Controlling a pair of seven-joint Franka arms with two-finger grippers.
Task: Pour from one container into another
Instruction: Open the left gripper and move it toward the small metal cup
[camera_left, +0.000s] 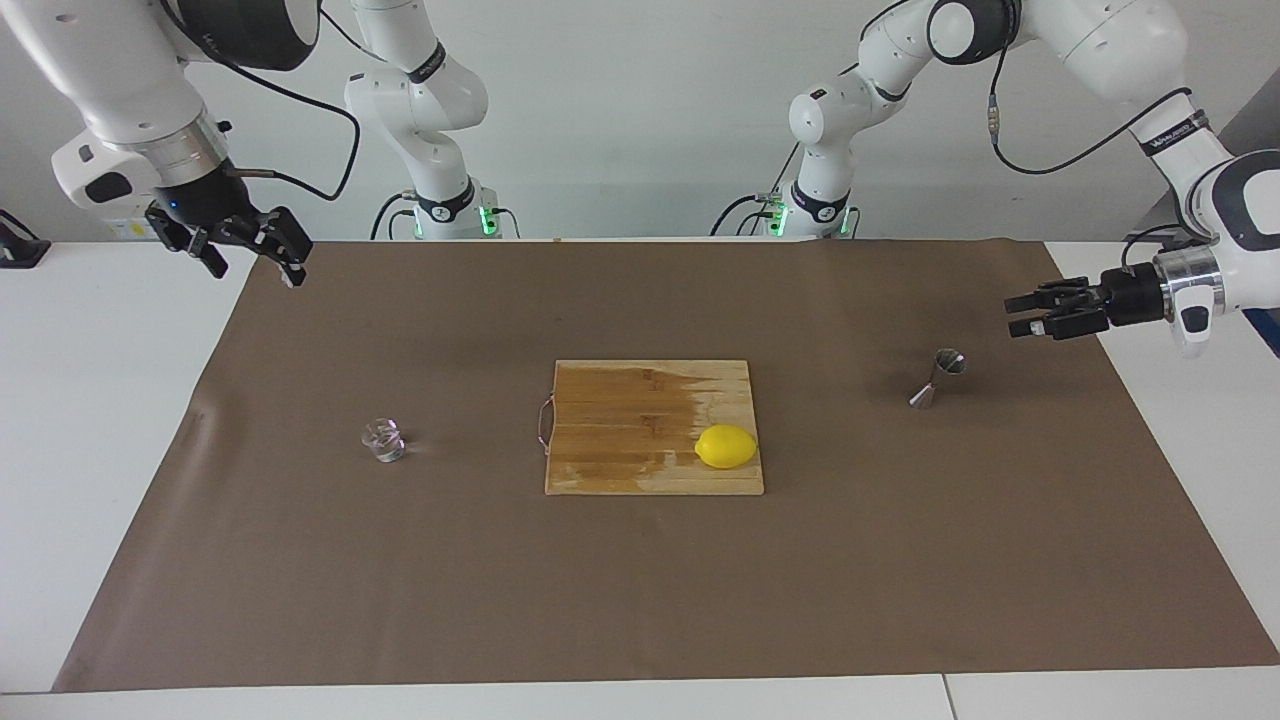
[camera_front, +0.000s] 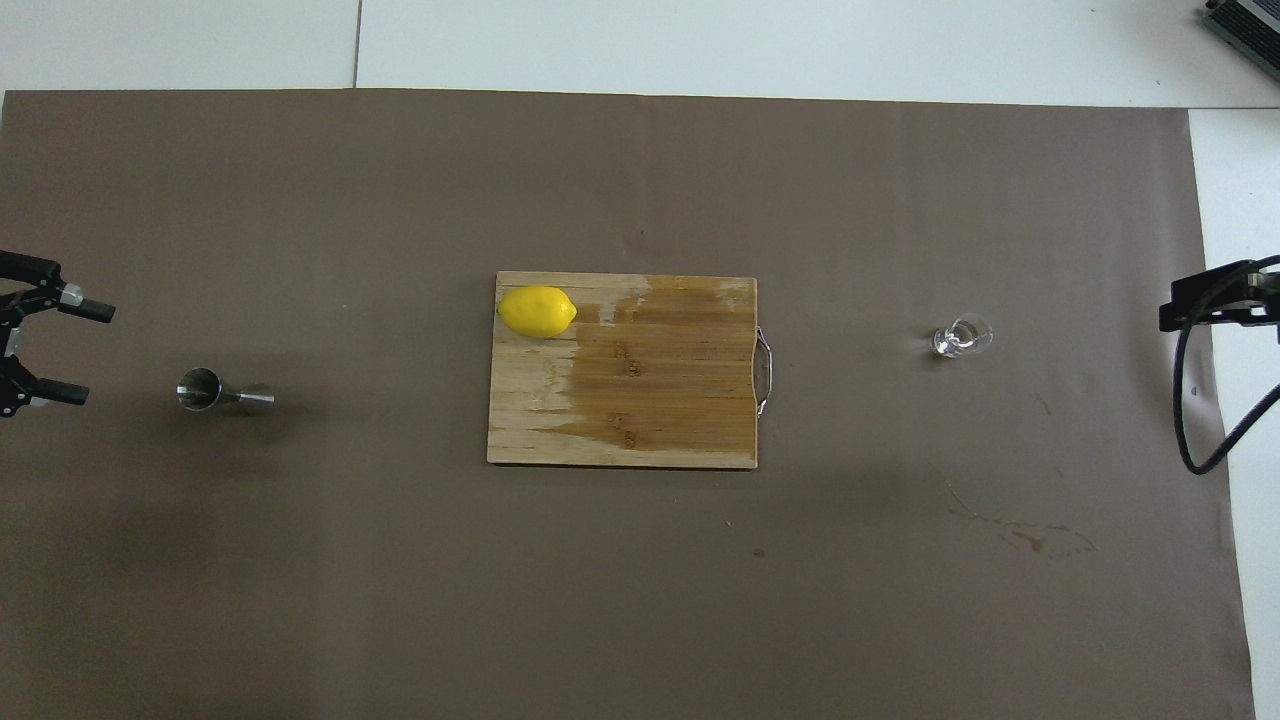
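The facing view shows both arms in part; overhead, only the end effector tips enter at the edges. The left end effector (camera_left: 1028, 313) hangs over the mat's edge at the left arm's end, fingers spread, holding nothing — at about 2 o'clock from the steel hourglass jigger (camera_left: 937, 378) in the facing view. The right end effector (camera_left: 248, 250) is likewise spread and empty. The faceted clear cup (camera_left: 383, 440) stands at 9 o'clock from the wooden board (camera_left: 640, 420), which carries a lemon (camera_left: 726, 446).

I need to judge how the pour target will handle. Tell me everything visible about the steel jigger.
The jigger is a small hourglass of shiny steel: two cones joined at a narrow waist. It stands upright on the brown paper toward the left arm's end of the table, open mouth up; contents cannot be told. Nothing touches it. The left end effector is open in the air beside it.
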